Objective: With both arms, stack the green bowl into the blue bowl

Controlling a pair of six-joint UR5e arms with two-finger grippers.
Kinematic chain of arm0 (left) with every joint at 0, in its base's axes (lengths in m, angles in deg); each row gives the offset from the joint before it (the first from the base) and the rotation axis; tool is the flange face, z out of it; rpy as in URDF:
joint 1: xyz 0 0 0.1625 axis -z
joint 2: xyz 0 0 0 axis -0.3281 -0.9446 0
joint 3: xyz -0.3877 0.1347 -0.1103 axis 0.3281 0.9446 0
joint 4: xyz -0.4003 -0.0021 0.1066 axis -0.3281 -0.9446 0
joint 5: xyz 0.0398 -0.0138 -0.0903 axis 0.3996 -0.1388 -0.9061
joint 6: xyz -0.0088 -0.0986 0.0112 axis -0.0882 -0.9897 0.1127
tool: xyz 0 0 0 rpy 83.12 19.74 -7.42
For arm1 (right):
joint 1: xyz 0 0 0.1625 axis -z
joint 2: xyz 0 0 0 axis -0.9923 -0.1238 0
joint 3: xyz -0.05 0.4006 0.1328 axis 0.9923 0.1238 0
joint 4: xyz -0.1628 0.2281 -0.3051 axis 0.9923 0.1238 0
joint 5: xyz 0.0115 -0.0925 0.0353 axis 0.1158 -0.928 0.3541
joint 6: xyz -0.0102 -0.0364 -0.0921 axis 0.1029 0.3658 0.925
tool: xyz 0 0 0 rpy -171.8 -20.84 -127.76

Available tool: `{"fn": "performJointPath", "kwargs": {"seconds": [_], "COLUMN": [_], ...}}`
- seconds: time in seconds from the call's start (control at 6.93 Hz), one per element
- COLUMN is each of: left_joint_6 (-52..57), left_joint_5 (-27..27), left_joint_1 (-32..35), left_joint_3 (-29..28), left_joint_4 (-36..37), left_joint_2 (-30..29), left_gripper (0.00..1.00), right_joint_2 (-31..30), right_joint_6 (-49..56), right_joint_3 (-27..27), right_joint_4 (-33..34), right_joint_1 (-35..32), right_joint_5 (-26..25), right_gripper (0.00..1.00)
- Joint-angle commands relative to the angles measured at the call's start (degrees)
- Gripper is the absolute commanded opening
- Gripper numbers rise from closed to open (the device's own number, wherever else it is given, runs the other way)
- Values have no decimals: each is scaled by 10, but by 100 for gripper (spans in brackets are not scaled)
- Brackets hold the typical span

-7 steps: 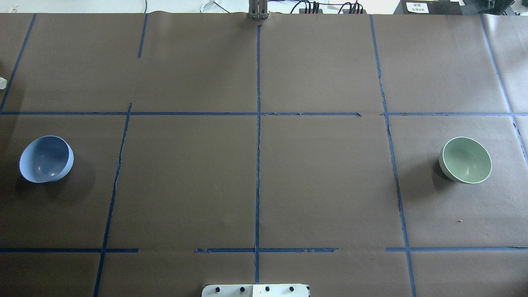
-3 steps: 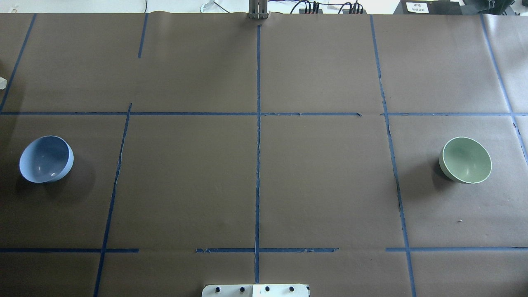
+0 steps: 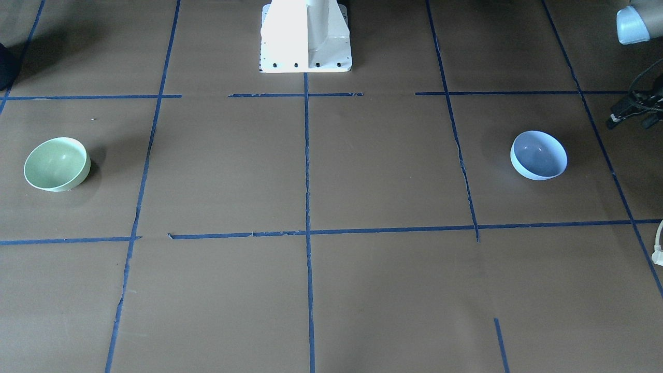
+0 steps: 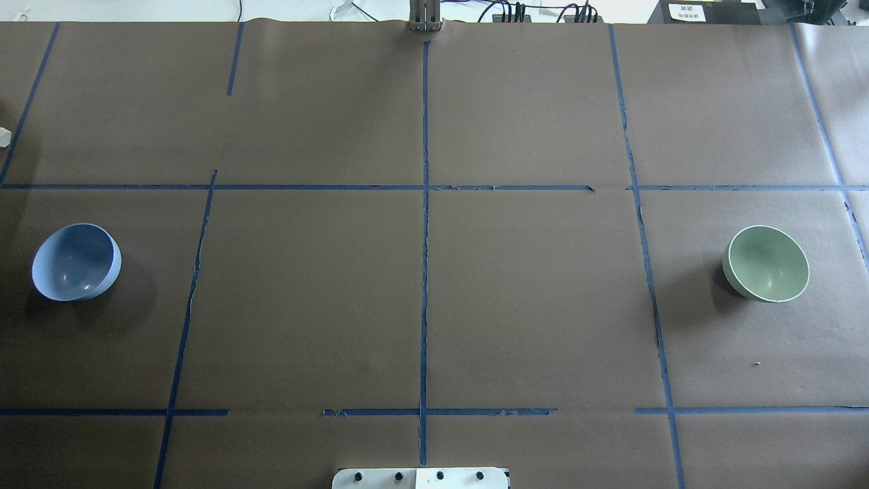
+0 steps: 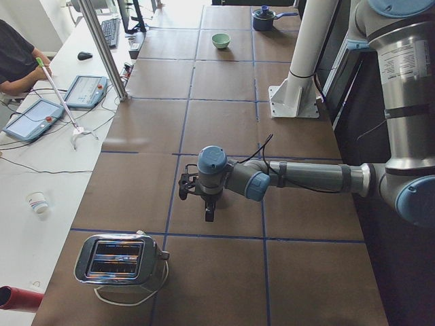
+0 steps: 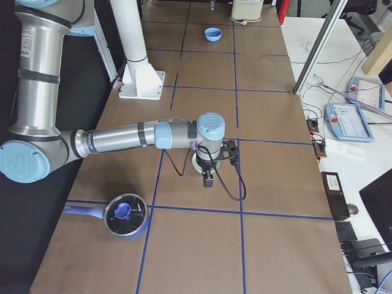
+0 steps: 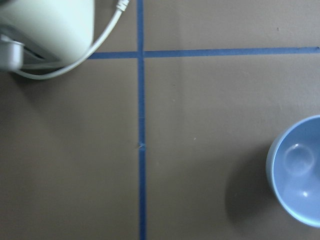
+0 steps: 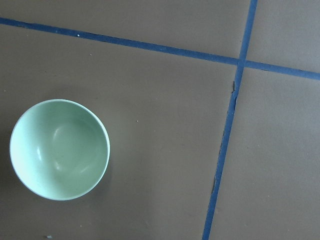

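The two bowls sit far apart on the brown counter [image 4: 529,299]. The green bowl [image 4: 768,263] is out toward the robot's right end and the blue bowl [image 4: 76,262] toward its left end, both mouth up and neither in a grip. Nothing is stacked yet, so this looks like the approach.

The right gripper [image 6: 209,181] hangs beside the green bowl, whose rim just peeks out beneath the wrist in the right side view. The left gripper [image 5: 209,216] hovers low at the other end, and its wrist camera catches the blue bowl at the frame's right edge, so it is beside the bowl, not over it. From these side views I cannot tell how wide either set of jaws stands.

To do this well, I'd have the right arm pinch the green bowl's wall, one finger inside the rim and one outside, since the smooth round body offers little else. It should lift clear of the counter before crossing. The left arm should hold the blue bowl steady or bring it inward, keeping away from the toaster [image 5: 119,261] behind it. Centre the rims before lowering, or the green bowl may tip the blue one.
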Motion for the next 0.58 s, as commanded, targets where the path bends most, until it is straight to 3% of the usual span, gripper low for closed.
{"fn": "performJointPath", "kwargs": {"seconds": [0.0,0.29,0.43], "left_joint_6": [-125,-149,-149], "left_joint_5": [2,2,2], "left_joint_1": [-69,-100,-109], "left_joint_3": [-39,-62,-93], "left_joint_4": [-83,-84,-84], "left_joint_2": [-29,-54,-80], "left_gripper": [100,100,84], "right_joint_2": [0,0,0], "right_joint_6": [0,0,0], "right_joint_3": [1,0,1], "right_joint_4": [0,0,0], "right_joint_1": [0,0,0], "right_joint_5": [0,0,0], "right_gripper": [100,100,100]}}
